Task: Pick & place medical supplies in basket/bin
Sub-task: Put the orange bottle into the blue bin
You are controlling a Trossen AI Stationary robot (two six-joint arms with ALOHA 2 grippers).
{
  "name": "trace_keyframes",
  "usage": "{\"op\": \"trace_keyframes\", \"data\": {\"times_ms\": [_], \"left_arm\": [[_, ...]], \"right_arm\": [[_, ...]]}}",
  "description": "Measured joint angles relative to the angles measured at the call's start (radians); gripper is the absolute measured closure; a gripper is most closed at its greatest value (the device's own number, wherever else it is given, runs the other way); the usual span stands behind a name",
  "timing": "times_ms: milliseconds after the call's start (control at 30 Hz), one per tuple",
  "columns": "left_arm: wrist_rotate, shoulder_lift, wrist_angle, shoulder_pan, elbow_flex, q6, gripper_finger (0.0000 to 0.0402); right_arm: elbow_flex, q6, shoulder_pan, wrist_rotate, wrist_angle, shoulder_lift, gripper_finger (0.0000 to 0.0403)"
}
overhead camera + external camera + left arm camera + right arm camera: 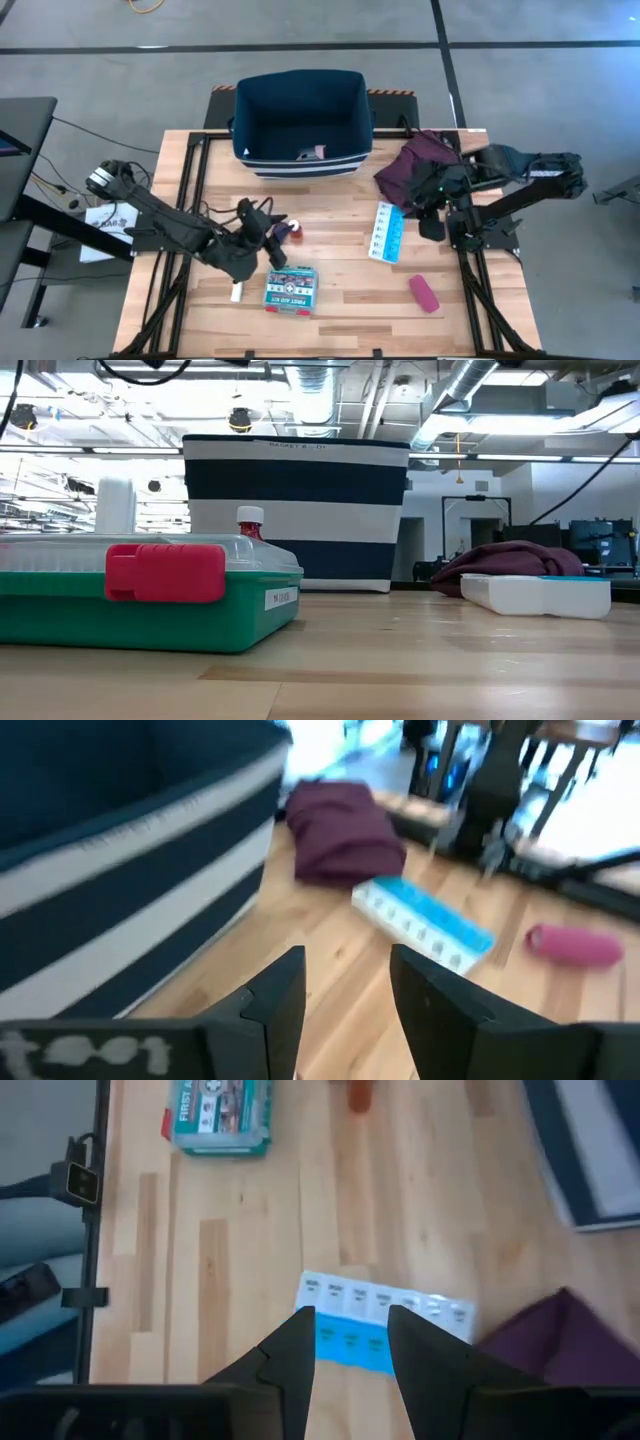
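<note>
My left gripper (272, 238) (345, 982) is open and hovers over the table's middle, just left of the white-capped red bottle (297, 231) (250, 521). The teal first-aid box (291, 288) (150, 595) and white stick (237, 291) lie flat nearer the near edge. My right gripper (415, 205) (350, 1342) is open above the far end of the light-blue pill strip (387, 231) (378, 1320), which lies flat. The pink oblong (424, 293) (575, 944) lies toward the near right. The navy striped bin (300, 120) (295, 510) stands at the far edge with small items (310, 153) inside.
A maroon cloth (420, 160) (340, 830) is bunched at the far right beside the bin, under my right arm. Black frame rails (190, 190) run along both table sides. Bare wood (340, 250) lies between the box and the pill strip.
</note>
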Motion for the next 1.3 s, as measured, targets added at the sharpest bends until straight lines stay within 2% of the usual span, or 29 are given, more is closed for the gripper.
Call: {"op": "trace_keyframes", "data": {"times_ms": [233,400,600,733,900,1067,1300], "left_arm": [[0.067,0.074,-0.053,0.041,0.000,0.019,0.0265],[0.064,0.082,-0.016,0.077,0.000,0.132,0.0265],[0.073,0.082,0.015,0.132,0.000,0.146,0.0265],[0.184,0.082,0.001,0.161,0.000,0.111,0.0265],[0.266,0.082,-0.038,0.168,0.000,0.094,0.0265],[0.282,0.082,-0.080,0.168,-0.003,0.002,0.0265],[0.286,0.082,-0.017,0.163,-0.116,-0.082,0.0265]], "right_arm": [[-0.308,0.099,0.041,0.030,0.280,-0.096,0.0282],[-0.464,0.101,0.055,0.034,0.500,-0.104,0.0282],[-0.566,0.092,0.049,0.184,0.778,-0.055,0.0282],[-0.599,0.091,0.049,0.278,0.922,0.009,0.0282],[-0.601,0.090,0.050,0.265,0.923,0.086,0.0282],[-0.602,0.090,0.049,0.263,0.915,0.140,0.0282],[-0.601,0.090,0.049,0.262,0.939,0.171,0.0282]]}}
